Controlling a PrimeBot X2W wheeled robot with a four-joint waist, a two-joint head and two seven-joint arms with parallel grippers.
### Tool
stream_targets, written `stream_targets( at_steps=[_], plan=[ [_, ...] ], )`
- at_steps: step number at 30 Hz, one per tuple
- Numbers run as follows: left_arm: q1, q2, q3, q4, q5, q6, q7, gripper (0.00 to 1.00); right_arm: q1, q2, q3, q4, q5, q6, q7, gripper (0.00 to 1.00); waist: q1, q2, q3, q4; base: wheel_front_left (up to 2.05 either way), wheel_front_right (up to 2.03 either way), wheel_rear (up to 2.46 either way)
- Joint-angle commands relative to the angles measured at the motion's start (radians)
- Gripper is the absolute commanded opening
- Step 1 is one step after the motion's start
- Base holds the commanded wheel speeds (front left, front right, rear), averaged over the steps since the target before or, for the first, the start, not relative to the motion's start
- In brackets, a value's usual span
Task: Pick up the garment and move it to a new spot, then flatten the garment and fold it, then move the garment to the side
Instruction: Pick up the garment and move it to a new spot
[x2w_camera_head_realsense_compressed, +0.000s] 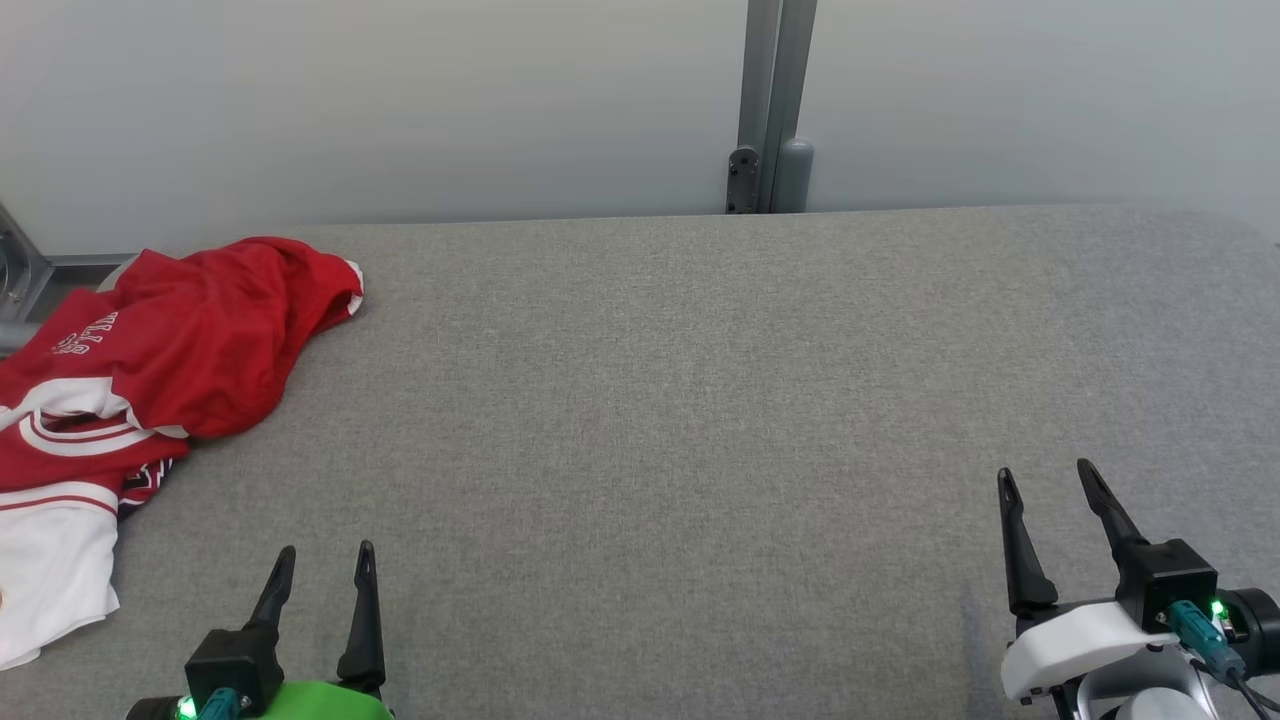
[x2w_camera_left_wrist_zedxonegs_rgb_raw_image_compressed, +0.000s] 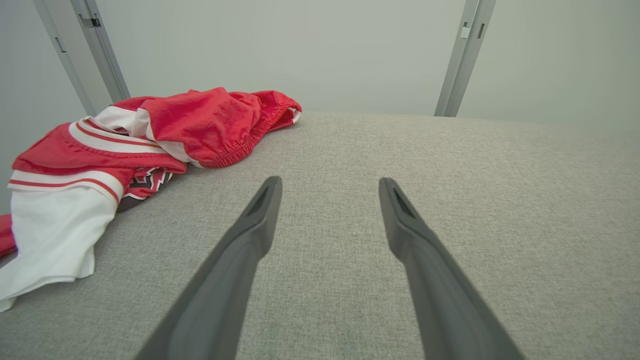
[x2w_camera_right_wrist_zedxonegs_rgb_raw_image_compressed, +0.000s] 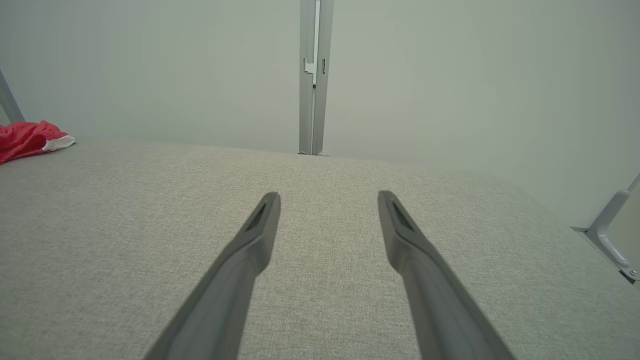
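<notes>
A red and white garment (x2w_camera_head_realsense_compressed: 150, 370) lies crumpled at the far left of the grey table (x2w_camera_head_realsense_compressed: 700, 400), partly running off the head view's left edge. My left gripper (x2w_camera_head_realsense_compressed: 327, 555) stands open near the front edge, just right of the garment's white part and apart from it. In the left wrist view the garment (x2w_camera_left_wrist_zedxonegs_rgb_raw_image_compressed: 150, 135) is ahead and to the left of the open left gripper (x2w_camera_left_wrist_zedxonegs_rgb_raw_image_compressed: 330, 182). My right gripper (x2w_camera_head_realsense_compressed: 1045, 475) is open at the lower right, far from the cloth. The right wrist view has the open gripper (x2w_camera_right_wrist_zedxonegs_rgb_raw_image_compressed: 327, 196) over bare fabric, with a red edge of the garment (x2w_camera_right_wrist_zedxonegs_rgb_raw_image_compressed: 30, 137) far left.
A grey metal post (x2w_camera_head_realsense_compressed: 770, 110) rises behind the table's back edge against a pale wall. A metal bracket (x2w_camera_head_realsense_compressed: 20, 270) sits beyond the garment at the far left. Another bracket (x2w_camera_right_wrist_zedxonegs_rgb_raw_image_compressed: 610, 240) shows off the table's right side.
</notes>
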Motion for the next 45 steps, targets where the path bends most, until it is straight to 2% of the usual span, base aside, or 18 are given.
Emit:
stream_targets(
  at_steps=[1, 15, 20, 28, 33, 39, 45],
  plan=[
    [0.010, 0.007, 0.001, 0.002, 0.002, -0.001, -0.004, 1.00, 0.009, -0.005, -0.006, 0.004, -0.005, 0.000, -0.004, 1.00, 0.0000, 0.0000, 0.000, 0.000, 0.00, 0.00, 0.00],
    [0.000, 0.007, -0.006, 0.005, -0.011, 0.002, -0.003, 1.00, 0.017, -0.005, -0.008, 0.009, 0.017, 0.000, -0.004, 1.00, 0.0000, 0.0000, 0.000, 0.013, 0.00, 0.00, 0.00],
    [-0.018, 0.007, -0.018, 0.011, -0.012, 0.005, -0.003, 1.00, 0.029, -0.004, -0.015, 0.006, 0.033, 0.000, -0.004, 1.00, 0.0000, 0.0000, -0.005, 0.085, 0.00, 0.00, 0.00],
    [0.006, 0.011, 0.002, 0.020, 0.002, 0.009, -0.003, 1.00, 0.026, -0.004, 0.030, 0.018, 0.060, 0.000, -0.004, 1.00, 0.0000, 0.0000, -0.024, 0.288, 0.00, 0.00, 0.00],
    [0.027, 0.016, 0.024, 0.016, 0.002, 0.007, -0.003, 1.00, 0.000, -0.004, 0.083, 0.025, 0.074, 0.000, -0.004, 1.00, 0.0000, 0.0000, -0.027, 0.373, 0.00, 0.00, 0.00],
    [0.039, 0.015, 0.032, 0.009, 0.002, 0.003, -0.003, 1.00, -0.012, -0.005, 0.129, 0.034, 0.092, 0.000, -0.004, 1.00, 0.0000, 0.0000, -0.020, 0.404, 0.00, 0.00, 0.00],
    [-0.025, 0.013, 0.001, 0.039, -0.022, -0.003, -0.002, 1.00, -0.027, -0.005, 0.131, 0.030, 0.068, 0.000, -0.004, 1.00, 0.0000, 0.0000, 0.032, 0.375, 0.00, 0.00, 0.00]
  ],
)
